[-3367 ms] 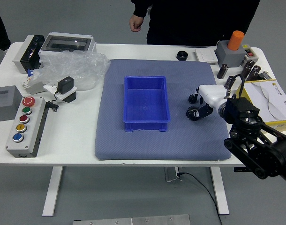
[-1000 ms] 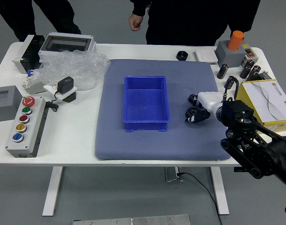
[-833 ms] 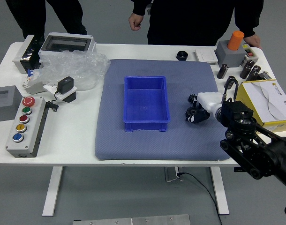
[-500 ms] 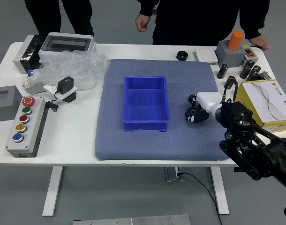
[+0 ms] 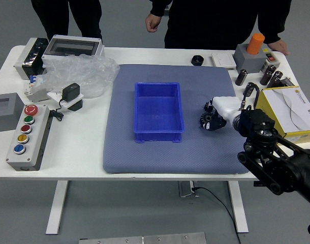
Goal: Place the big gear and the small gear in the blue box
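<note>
My right hand (image 5: 212, 117), black with a white back, reaches in from the right, low over the blue-grey mat. Its fingers are curled around the big gear (image 5: 203, 121), a black toothed wheel mostly covered by them. The small gear (image 5: 208, 106), also black, lies just beyond and is largely hidden by the hand. Left of the hand, the open blue box (image 5: 158, 137) stands on the mat with its bare floor visible. My left arm is out of view.
A yellow-edged box (image 5: 303, 135) sits just beyond my right forearm. Black round part (image 5: 197, 60) lies beyond the mat. Button panel (image 5: 30, 140) and plastic wrap (image 5: 84, 73) are at left. Behind the table a person stands, one hand (image 5: 153, 22) hanging, the other by the far right corner.
My right hand has stayed at the big gear, and its fingers have curled around it. The person's other hand has come to the far right corner; another person's legs at the far left have shifted inward.
</note>
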Robot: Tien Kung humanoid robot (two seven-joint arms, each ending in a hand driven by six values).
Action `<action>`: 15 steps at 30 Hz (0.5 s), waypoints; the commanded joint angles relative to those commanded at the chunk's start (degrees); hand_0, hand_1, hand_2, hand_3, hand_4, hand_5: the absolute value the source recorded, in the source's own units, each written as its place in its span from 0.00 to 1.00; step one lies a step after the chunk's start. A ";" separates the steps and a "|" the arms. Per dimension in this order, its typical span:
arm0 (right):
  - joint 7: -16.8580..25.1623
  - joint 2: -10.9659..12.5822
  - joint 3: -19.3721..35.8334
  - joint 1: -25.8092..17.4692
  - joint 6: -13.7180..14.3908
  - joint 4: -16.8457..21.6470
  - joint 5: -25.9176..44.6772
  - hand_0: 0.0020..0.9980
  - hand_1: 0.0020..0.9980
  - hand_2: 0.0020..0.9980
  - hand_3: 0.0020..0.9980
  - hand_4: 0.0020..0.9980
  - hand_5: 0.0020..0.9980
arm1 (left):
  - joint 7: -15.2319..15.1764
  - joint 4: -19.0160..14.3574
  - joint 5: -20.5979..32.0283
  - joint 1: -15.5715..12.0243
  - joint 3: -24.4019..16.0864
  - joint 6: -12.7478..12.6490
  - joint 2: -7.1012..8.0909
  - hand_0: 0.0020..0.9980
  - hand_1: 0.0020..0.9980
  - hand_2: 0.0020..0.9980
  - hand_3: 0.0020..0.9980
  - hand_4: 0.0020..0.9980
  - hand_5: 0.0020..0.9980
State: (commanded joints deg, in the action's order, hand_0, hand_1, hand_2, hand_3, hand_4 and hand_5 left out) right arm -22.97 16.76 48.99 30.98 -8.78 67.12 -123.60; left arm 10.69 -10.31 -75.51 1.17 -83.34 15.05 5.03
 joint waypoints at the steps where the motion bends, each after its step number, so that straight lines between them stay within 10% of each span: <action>1: -0.06 0.11 0.09 0.02 -0.04 0.21 -0.02 0.49 0.39 0.39 0.45 0.84 0.13 | -0.01 0.00 0.01 0.01 0.00 0.00 0.02 0.85 0.82 0.83 0.86 0.74 0.29; 15: -1.33 3.02 1.86 1.74 -1.57 5.75 -0.13 0.47 0.39 0.39 0.46 0.80 0.10 | -0.07 0.00 0.10 0.22 0.03 -0.03 0.47 0.85 0.82 0.83 0.86 0.74 0.29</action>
State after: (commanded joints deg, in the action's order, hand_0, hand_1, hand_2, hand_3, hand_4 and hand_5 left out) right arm -24.30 19.79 50.85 32.72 -10.35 72.87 -123.73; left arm 10.62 -10.31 -75.41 1.39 -83.31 15.02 5.51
